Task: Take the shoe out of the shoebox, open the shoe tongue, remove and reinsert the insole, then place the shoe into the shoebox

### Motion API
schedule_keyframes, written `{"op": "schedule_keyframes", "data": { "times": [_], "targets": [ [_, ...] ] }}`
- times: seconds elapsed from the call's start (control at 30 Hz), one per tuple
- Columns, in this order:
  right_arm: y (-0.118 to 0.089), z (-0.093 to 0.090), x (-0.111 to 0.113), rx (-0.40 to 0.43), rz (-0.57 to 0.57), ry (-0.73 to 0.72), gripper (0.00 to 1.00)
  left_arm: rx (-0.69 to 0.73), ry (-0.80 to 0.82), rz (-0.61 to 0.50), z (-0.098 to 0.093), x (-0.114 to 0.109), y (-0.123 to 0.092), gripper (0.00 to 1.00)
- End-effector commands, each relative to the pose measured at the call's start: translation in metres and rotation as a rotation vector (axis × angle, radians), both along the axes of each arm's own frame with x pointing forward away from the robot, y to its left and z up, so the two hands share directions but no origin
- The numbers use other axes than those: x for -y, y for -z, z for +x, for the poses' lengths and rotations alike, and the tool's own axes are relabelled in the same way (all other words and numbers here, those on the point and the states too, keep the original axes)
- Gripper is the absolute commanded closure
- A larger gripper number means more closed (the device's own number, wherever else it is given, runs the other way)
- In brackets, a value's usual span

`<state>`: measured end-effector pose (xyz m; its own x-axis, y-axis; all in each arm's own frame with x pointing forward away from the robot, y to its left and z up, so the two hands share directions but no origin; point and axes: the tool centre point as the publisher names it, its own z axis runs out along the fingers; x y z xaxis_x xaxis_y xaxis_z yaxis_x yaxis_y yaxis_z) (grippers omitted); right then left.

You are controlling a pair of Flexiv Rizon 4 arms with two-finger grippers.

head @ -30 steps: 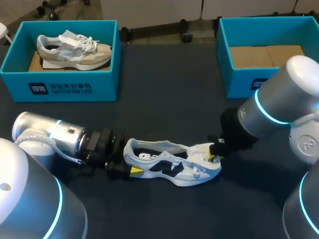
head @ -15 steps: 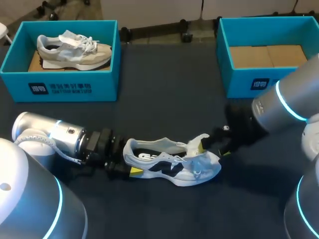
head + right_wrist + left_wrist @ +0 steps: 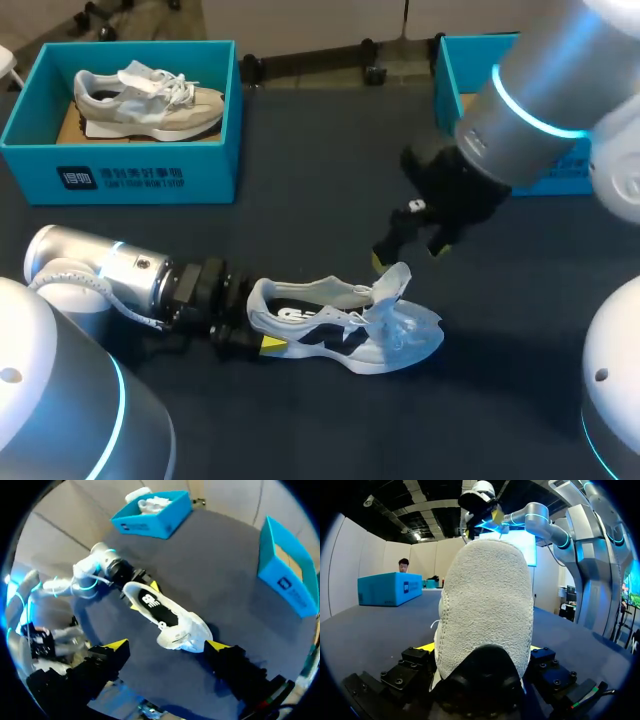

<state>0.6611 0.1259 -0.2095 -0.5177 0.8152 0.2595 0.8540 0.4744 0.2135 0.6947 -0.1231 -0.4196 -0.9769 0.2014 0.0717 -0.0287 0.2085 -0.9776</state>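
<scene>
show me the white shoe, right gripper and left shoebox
white shoe (image 3: 330,340): head view, dark side panel
right gripper (image 3: 408,255): head view, midway between its fingertips
left shoebox (image 3: 120,178): head view, front wall

Even, fairly bright overhead light, only soft faint shadows around the shoe on the dark table

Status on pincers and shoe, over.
Left pincer shut on shoe heel. Right pincer open, above shoe, empty. Tongue lifted. Nothing in the way.
</scene>
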Motion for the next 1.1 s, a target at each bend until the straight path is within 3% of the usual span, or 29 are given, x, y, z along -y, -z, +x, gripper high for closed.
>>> {"op": "schedule_keyframes", "data": {
  "times": [0.03,0.07,0.1,0.2,0.3,0.5,0.6,0.63,0.97,1.1],
  "targets": [
    [-0.016,0.001,-0.017,0.145,-0.355,-0.312,0.52,0.001,-0.002,0.000,-0.001,-0.001,0.000,1.00],
    [-0.017,0.002,-0.021,0.148,-0.365,-0.374,0.88,0.001,-0.002,0.000,-0.001,-0.001,0.000,1.00],
    [-0.017,0.003,-0.024,0.155,-0.359,-0.419,1.00,0.001,-0.002,0.000,-0.001,-0.001,0.000,1.00],
    [-0.015,0.004,-0.032,0.179,-0.348,-0.516,1.00,0.001,-0.002,0.000,-0.001,-0.001,0.000,1.00],
    [-0.012,0.004,-0.045,0.267,-0.293,-0.692,1.00,0.001,-0.002,0.000,-0.001,-0.001,0.000,1.00],
    [-0.002,0.013,-0.070,0.278,-0.261,-0.919,1.00,0.001,-0.002,0.000,-0.001,-0.001,0.000,1.00],
    [0.005,0.022,-0.076,0.231,-0.190,-1.011,1.00,0.001,-0.002,0.000,-0.001,-0.001,0.000,1.00],
    [0.008,0.027,-0.075,0.163,-0.173,-0.985,1.00,0.001,-0.002,0.000,-0.001,-0.001,0.000,1.00],
    [0.008,0.027,-0.075,0.163,-0.173,-0.985,1.00,0.001,-0.002,0.000,-0.001,-0.001,0.000,1.00],
    [0.035,0.023,-0.099,0.171,-0.254,-1.008,1.00,0.001,-0.002,0.000,-0.001,-0.001,0.000,1.00]
  ]
}}
